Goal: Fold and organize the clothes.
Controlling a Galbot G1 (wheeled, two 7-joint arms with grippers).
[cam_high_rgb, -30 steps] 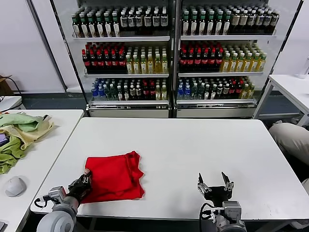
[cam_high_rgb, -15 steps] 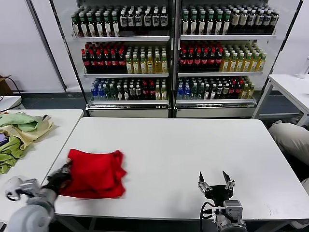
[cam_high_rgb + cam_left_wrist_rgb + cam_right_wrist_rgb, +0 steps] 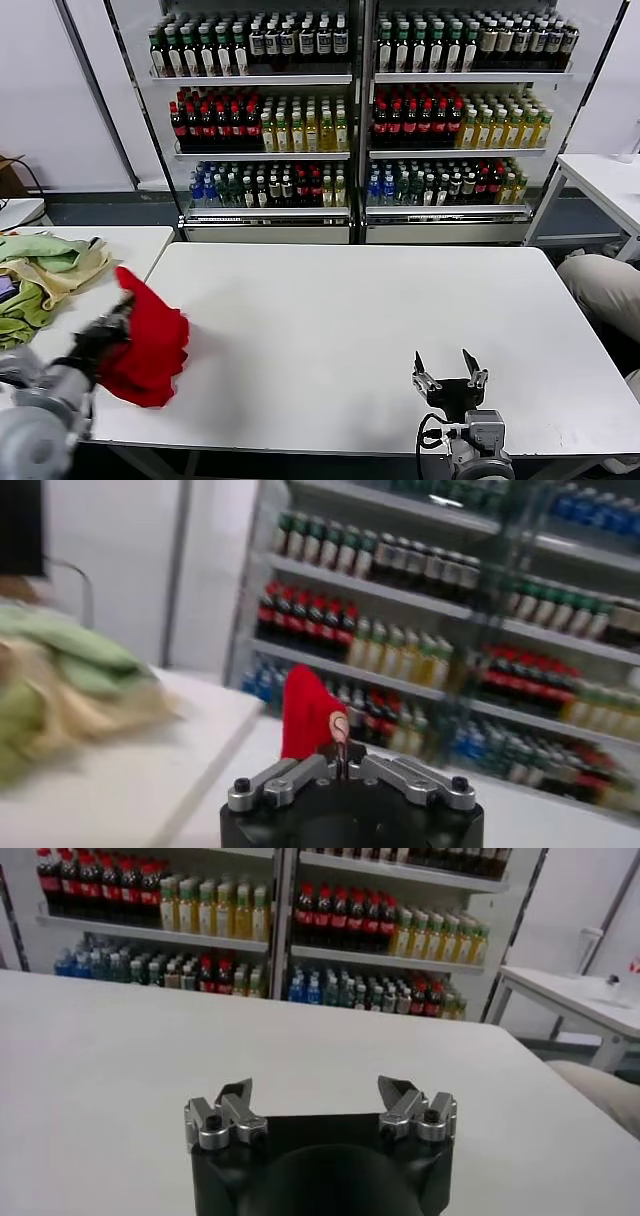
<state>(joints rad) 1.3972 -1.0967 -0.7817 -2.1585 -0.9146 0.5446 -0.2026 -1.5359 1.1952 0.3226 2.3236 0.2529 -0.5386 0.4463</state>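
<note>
Left gripper (image 3: 112, 328) is clamped on the red T-shirt (image 3: 148, 345), bunched up off the white table (image 3: 350, 330) at 9 o'clock. Right gripper (image 3: 449, 370) idles at 5 o'clock, fingers apart.

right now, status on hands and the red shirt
Left hand shut on red shirt, lifted at table's left edge. Right hand open, idle. Nothing blocking.
</note>
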